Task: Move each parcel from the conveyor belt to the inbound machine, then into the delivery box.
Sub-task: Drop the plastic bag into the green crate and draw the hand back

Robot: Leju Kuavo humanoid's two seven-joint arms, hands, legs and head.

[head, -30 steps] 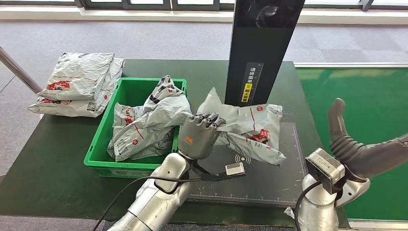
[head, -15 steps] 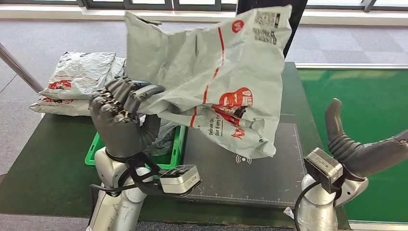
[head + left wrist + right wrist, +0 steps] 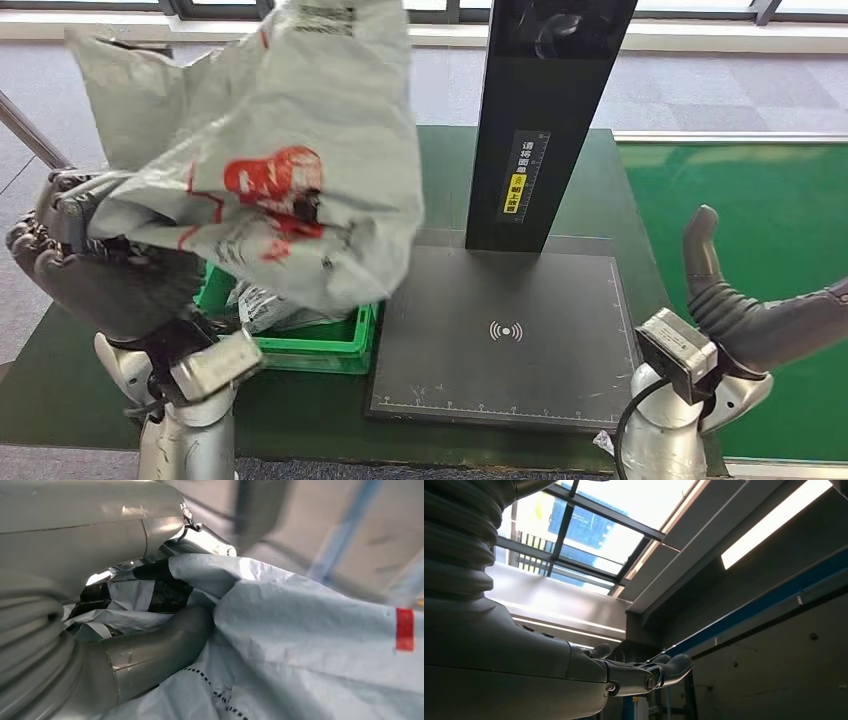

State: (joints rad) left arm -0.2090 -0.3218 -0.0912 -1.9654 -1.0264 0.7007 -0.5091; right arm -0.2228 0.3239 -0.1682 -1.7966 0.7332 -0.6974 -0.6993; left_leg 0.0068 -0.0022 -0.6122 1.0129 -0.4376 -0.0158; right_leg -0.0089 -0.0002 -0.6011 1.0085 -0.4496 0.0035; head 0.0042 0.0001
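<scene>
Between my left fingers point(image 3: 60, 205) hangs a large grey plastic parcel point(image 3: 270, 150) with red printing, lifted high above the bench point(image 3: 60, 370). My left hand point(image 3: 95, 270) is dark and closed tight on one crumpled corner of the bag; the rest of the bag billows out away from my fingers, toward the middle of the scene. From the left wrist, my thick grey thumb point(image 3: 165, 640) presses into the folds of the parcel point(image 3: 310, 645), and the wrinkled grey film with a red stripe spreads out beyond it.

Just below my left fingers sits a green delivery box point(image 3: 330, 345), mostly hidden by the held bag, with another grey parcel point(image 3: 265, 305) peeking out inside it. Farther from my left fingers, toward my right arm, lies the flat black scanner pad point(image 3: 500, 335) of the inbound machine, and its tall black column point(image 3: 550, 110) with a yellow label rises from the pad's far edge.

My right hand point(image 3: 745, 300) is raised beside the bench, well apart from the parcel, over a green conveyor belt point(image 3: 770, 200). Its fingers point(image 3: 669, 667) are stretched out and slightly spread, holding nothing.
</scene>
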